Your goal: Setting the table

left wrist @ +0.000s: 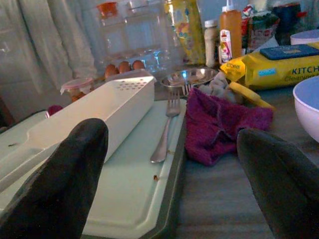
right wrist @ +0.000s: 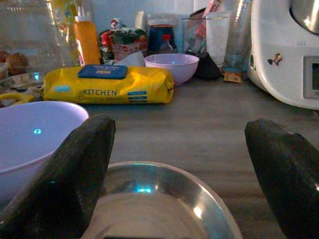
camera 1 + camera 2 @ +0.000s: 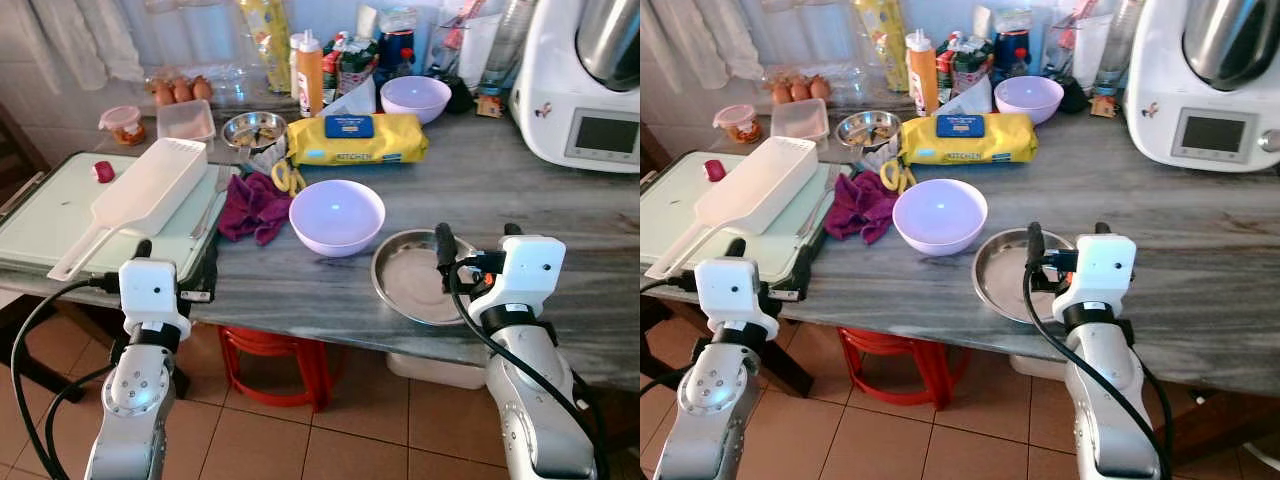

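A steel plate (image 3: 405,285) lies at the counter's front edge, with a lilac bowl (image 3: 336,215) just behind it to the left. My right gripper (image 3: 478,240) hovers open over the plate's near right rim, a finger on each side in the right wrist view. A second lilac bowl (image 3: 415,97) stands at the back. A fork (image 1: 167,127) lies on the pale green tray (image 3: 40,215), beside a white slotted scoop (image 3: 140,195). My left gripper (image 3: 176,258) is open at the tray's near right corner, holding nothing.
A purple cloth (image 3: 252,205), yellow scissors (image 3: 288,177), a yellow wipes pack (image 3: 355,138) and a small steel bowl (image 3: 253,128) crowd the middle. Bottles and eggs line the back wall. A white kitchen machine (image 3: 585,90) stands far right. A red stool (image 3: 275,360) sits under the counter.
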### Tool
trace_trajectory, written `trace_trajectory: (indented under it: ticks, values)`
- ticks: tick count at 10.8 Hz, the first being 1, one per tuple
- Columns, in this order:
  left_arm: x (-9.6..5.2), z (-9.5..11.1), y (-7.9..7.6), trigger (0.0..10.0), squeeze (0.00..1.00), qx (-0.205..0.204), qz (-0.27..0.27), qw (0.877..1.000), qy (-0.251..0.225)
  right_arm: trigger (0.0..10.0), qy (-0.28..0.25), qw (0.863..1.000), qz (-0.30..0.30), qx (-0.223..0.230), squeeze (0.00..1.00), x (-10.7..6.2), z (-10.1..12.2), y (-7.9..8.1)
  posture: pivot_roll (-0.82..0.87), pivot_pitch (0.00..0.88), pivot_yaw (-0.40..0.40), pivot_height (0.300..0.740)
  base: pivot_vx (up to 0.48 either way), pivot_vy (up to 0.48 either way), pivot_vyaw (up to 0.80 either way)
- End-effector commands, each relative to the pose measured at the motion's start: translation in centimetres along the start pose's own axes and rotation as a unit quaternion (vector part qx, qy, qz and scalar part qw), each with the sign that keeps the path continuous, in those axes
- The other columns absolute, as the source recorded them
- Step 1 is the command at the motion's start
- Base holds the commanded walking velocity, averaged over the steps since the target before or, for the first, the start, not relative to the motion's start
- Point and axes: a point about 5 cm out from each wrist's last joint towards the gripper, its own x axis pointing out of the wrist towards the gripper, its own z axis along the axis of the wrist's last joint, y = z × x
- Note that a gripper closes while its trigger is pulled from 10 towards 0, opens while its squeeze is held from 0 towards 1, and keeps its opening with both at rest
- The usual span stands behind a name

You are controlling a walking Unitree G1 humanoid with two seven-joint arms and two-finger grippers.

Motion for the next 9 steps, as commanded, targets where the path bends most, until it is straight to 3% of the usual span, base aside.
trace_trajectory:
  ticks: [1, 6, 9]
  values:
    - [0.2, -0.2, -0.1, 10.0, 0.0, 0.005, 0.008, 1.0, 0.008, 10.0, -0.013, 1.0, 0.021, -0.008, 0.0, 0.3, 0.8, 0.8, -0.13, 0.087, 0.052, 0.74, 0.0, 0.0, -0.8]
    - [1.6, 0.0, -2.0, 10.0, 0.0, -0.006, -0.014, 1.0, 0.011, 10.0, -0.018, 0.999, 0.043, -0.002, 0.0, 1.2, 1.3, 1.8, -0.15, 0.078, 0.059, 0.74, 0.0, 0.0, -0.59]
    - [2.2, 0.2, -2.1, 10.0, 0.0, -0.004, -0.017, 1.0, 0.012, 10.0, -0.029, 0.999, 0.034, -0.001, 0.0, 1.4, 1.5, 1.7, -0.15, 0.073, 0.074, 0.74, -0.115, 0.0, 0.0]
